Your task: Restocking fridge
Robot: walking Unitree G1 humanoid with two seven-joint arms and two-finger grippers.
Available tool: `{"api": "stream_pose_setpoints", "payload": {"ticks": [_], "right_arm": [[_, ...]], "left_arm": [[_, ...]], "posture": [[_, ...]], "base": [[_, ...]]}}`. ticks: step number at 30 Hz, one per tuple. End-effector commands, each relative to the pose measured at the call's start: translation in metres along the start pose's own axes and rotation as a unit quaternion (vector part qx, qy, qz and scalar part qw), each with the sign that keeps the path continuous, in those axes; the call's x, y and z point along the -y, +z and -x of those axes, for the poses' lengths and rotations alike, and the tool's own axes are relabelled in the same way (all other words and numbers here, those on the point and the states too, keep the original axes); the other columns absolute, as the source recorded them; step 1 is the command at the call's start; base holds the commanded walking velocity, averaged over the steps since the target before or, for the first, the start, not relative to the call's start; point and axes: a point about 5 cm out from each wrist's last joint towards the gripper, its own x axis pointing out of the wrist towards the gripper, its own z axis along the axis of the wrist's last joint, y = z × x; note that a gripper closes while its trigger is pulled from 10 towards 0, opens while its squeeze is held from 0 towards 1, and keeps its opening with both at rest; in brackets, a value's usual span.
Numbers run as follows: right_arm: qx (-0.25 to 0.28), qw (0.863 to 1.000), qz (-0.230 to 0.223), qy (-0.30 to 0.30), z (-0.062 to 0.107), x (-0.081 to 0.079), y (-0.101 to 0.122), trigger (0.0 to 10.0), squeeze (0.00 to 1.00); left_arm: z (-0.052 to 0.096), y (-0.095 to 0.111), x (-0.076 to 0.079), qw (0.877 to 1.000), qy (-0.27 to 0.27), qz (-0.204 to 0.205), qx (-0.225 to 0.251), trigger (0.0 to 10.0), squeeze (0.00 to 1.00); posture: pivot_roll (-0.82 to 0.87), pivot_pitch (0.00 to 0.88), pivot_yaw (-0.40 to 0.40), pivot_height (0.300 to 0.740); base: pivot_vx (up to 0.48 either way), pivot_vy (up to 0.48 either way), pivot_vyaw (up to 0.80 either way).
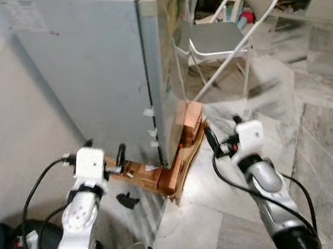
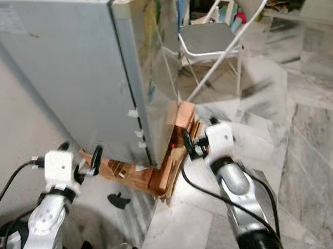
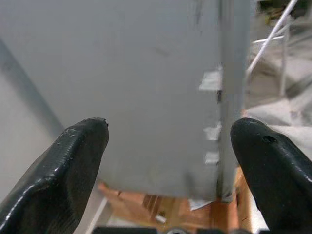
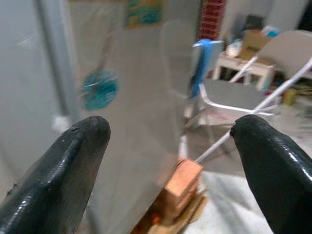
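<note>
Both arms are raised fwd, low in the head views. Left gripper (image 1: 119, 154) is held near the fridge (image 1: 96, 60) side wall; per left wrist view, fingers (image 3: 73, 165) are spread wide w/ nothing between them, aimed at the grey side panel and the door seam. Right gripper (image 1: 221, 131) sits just off the fridge front corner, well above the floor; right wrist view shows its fingers (image 4: 63, 175) likewise wide apart and empty, pointing along the door face.

Fridge: grey, door shut, stands on a wooden base (image 1: 171, 173) of orange-brown blocks and planks that protrudes at the front corner. Small white tape tabs (image 1: 148, 112) sit along the seam between side wall and door. Door front carries a round teal sticker (image 4: 99, 89) and a colourful picture (image 4: 143, 11) higher up; detail blurred.

A small black item (image 1: 127, 198) lies on the marble floor (image 1: 331, 142) btwn the arms; cannot tell what it is.

Beyond the fridge: a white folding chair (image 1: 228, 30) w/ grey seat, close to the door side. Behind it, a low white table (image 4: 243, 63) w/ clutter, too blurred to identify.
</note>
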Motion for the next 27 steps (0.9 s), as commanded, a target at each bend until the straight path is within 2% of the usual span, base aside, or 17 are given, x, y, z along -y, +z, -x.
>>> {"api": "stream_pose_setpoints", "payload": {"ticks": [1,5,8,15,20,27], "right_arm": [[0.005,0.999,-0.006,-0.033,-0.0008,0.0071,-0.0002,10.0,0.00],[-0.003,0.999,-0.012,-0.041,-0.0008,0.0069,-0.0052,10.0,0.00],[-0.002,0.999,-0.010,-0.038,-0.0006,0.0053,-0.0058,10.0,0.00],[0.001,0.999,-0.004,-0.038,-0.0024,0.0072,-0.0058,10.0,0.00],[0.002,0.999,0.002,-0.036,-0.0054,0.0093,-0.0052,10.0,0.00],[0.002,0.999,0.011,-0.031,-0.0075,0.0110,-0.0050,10.0,0.00]], "left_arm": [[0.0095,-0.0042,-0.0010,1.000,0.011,-0.002,-0.001,10.0,0.00],[0.0142,-0.0100,0.0018,1.000,0.008,0.014,-0.007,10.0,0.00],[0.0145,-0.0075,0.0043,1.000,0.002,0.005,0.000,10.0,0.00],[0.0144,-0.0080,0.0062,1.000,0.006,0.019,-0.001,10.0,0.00],[0.0133,-0.0097,0.0067,1.000,0.004,0.020,-0.003,10.0,0.00],[0.0103,-0.0082,0.0060,1.000,0.012,0.024,-0.001,10.0,0.00]], "posture": [[0.15,0.000,0.007,0.740],[0.15,0.000,0.010,0.740],[0.15,0.000,0.011,0.740],[0.14,0.000,0.013,0.740],[0.14,0.000,0.007,0.740],[0.13,0.000,0.001,0.740]], "base": [[0.000,0.000,0.00],[0.000,0.000,-0.14],[0.000,0.000,-0.75],[0.357,0.000,-0.66],[0.408,0.049,0.00],[0.376,0.290,0.00]]}}
